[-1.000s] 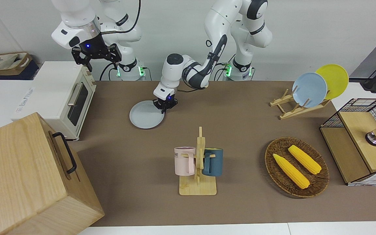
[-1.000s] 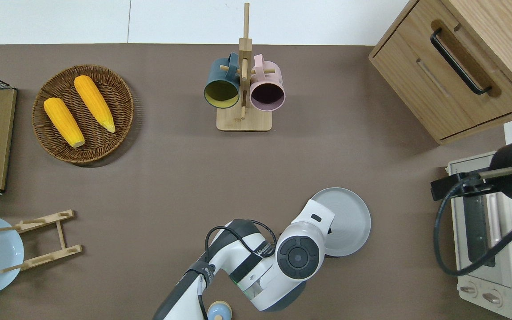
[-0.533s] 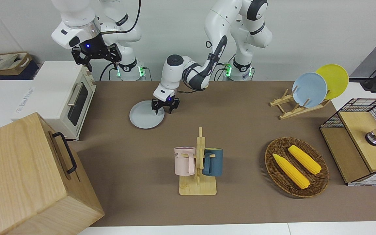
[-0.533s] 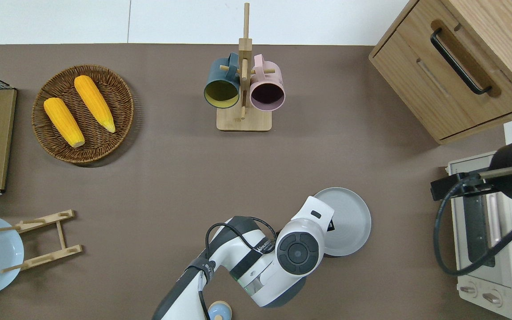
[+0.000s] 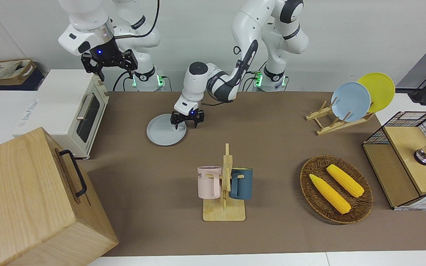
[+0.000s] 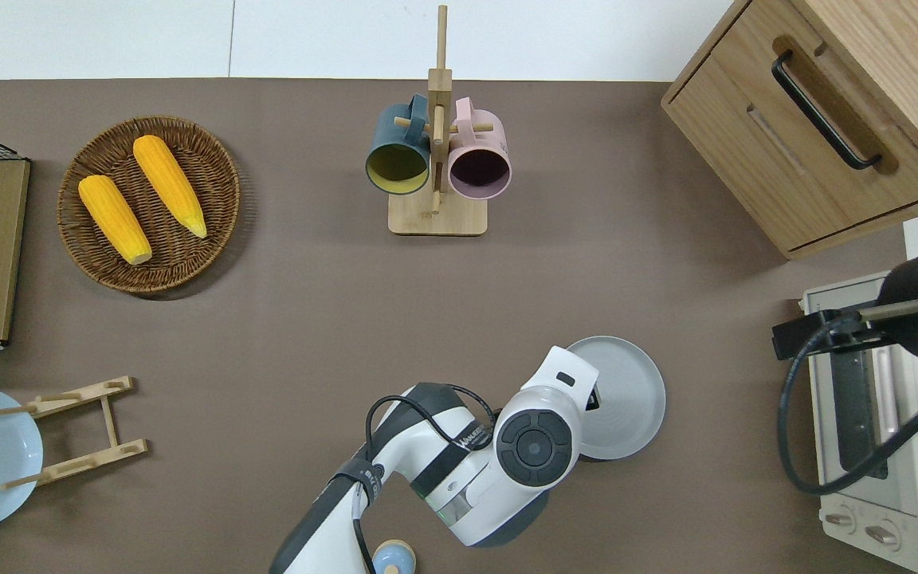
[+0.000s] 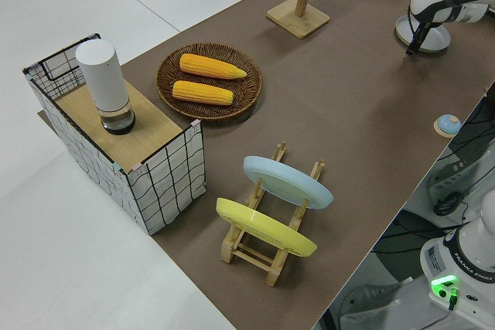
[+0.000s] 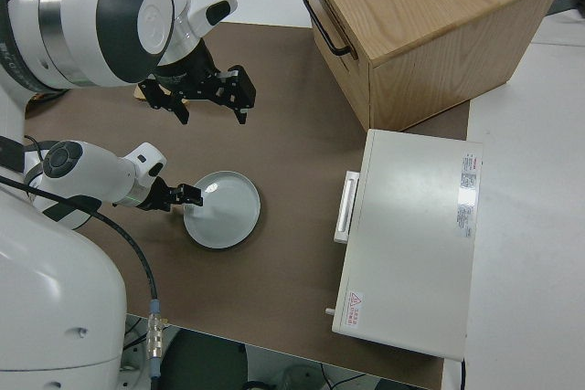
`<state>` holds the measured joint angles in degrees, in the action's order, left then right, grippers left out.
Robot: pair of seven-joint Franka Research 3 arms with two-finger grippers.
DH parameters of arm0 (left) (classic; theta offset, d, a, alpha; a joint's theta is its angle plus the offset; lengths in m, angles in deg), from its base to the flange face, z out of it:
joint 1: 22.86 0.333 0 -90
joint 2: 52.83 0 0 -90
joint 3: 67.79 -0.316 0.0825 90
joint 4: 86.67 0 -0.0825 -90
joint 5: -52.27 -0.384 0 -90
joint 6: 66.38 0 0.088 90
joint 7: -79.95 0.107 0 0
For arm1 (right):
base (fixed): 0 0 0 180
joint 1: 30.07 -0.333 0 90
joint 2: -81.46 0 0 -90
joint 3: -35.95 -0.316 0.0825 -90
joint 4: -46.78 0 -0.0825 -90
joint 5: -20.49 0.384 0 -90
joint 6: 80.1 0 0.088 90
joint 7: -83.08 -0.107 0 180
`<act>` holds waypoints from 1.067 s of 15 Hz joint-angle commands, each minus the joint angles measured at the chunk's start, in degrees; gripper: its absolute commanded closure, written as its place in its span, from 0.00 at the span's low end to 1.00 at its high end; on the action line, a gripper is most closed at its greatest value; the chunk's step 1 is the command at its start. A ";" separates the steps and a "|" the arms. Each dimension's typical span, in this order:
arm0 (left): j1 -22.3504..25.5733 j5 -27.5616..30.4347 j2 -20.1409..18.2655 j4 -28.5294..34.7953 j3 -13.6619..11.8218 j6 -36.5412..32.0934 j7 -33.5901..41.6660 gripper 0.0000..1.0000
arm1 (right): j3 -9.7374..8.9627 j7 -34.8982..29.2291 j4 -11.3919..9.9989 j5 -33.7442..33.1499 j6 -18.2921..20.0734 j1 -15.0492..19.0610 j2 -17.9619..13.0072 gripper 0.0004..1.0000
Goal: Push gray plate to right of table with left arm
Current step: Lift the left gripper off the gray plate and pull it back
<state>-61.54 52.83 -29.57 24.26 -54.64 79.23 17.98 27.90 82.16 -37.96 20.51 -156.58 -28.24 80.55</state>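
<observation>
Bright, even light from above fills all 4 views, and focus is crisp to the edges. Shadows stay soft and short: a faint one hugs the wicker basket [image 6: 148, 206], another sits under the mug rack [image 5: 224, 184]. Glossy highlights gleam on the left arm [image 5: 213, 79] shells. The table [image 6: 307, 319] cloth stays matte, glare-free.

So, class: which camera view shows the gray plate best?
The right side view: the gray plate lies whole and unobstructed, the left gripper at its rim. In the front view the plate is nearly whole. Overhead, the arm covers part of it. The left side view shows only a distant sliver.
</observation>
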 commanded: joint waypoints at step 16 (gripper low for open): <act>16.77 5.41 -14.98 1.39 -0.41 -27.19 27.58 0.01 | -0.92 -0.66 0.53 0.25 0.89 1.15 -0.14 0.02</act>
<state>-49.38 55.07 -38.74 23.32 -55.21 57.53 37.80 27.90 82.16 -37.96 20.51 -156.58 -28.24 80.55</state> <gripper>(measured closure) 0.004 0.013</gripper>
